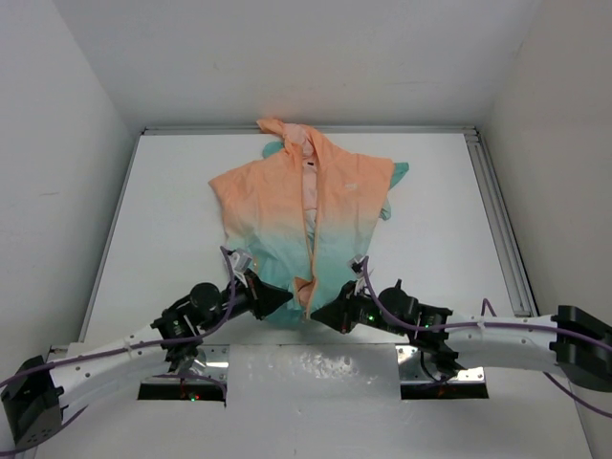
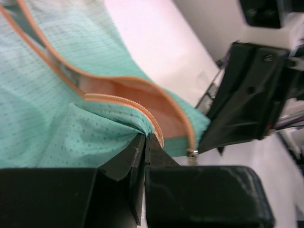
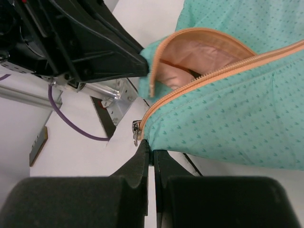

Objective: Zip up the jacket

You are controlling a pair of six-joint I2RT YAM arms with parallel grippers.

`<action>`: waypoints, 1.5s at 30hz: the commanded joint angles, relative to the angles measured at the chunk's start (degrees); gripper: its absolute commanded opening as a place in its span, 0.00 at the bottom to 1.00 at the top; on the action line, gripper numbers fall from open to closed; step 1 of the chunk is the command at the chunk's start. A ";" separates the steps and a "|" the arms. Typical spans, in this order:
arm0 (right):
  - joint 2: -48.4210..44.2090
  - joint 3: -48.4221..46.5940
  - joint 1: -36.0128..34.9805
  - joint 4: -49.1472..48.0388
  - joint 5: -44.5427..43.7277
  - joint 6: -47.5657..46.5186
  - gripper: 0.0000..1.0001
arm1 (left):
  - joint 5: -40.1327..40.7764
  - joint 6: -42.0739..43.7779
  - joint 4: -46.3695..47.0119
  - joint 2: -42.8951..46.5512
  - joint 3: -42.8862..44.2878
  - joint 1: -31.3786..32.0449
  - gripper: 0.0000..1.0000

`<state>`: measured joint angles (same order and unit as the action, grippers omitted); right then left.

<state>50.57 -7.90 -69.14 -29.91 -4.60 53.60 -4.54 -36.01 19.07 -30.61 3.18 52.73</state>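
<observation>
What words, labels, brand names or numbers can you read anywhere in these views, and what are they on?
White logo on the chest of the jacket: too small to read.
No other words, numbers or signs show in any view.

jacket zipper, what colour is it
Orange. The zipper shows best in the right wrist view, against the teal of the jacket.

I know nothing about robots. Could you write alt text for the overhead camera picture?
A small hooded jacket, peach fading to teal, lies unzipped on a white table. Two white robot arms with black grippers reach in from the near edge, the left fingers and right fingers closed on its bottom hem, either side of the open zipper.
</observation>
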 commanded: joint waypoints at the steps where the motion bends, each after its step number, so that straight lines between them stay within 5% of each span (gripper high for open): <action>1: -1.78 -2.73 -0.29 0.81 -1.72 1.42 0.00 | 1.37 5.16 4.47 -2.61 2.09 0.36 0.00; 21: -0.38 -6.34 -0.29 3.98 -3.57 0.45 0.00 | 0.22 -0.02 9.05 2.92 -2.21 2.37 0.00; 45: -2.75 -5.63 -0.29 3.98 -4.54 -0.52 0.00 | 6.29 0.59 10.46 -1.03 -2.13 6.60 0.00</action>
<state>48.71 -11.51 -69.14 -23.86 -7.60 53.95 1.37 -35.46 25.58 -31.51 3.20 58.59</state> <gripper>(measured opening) 0.010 0.006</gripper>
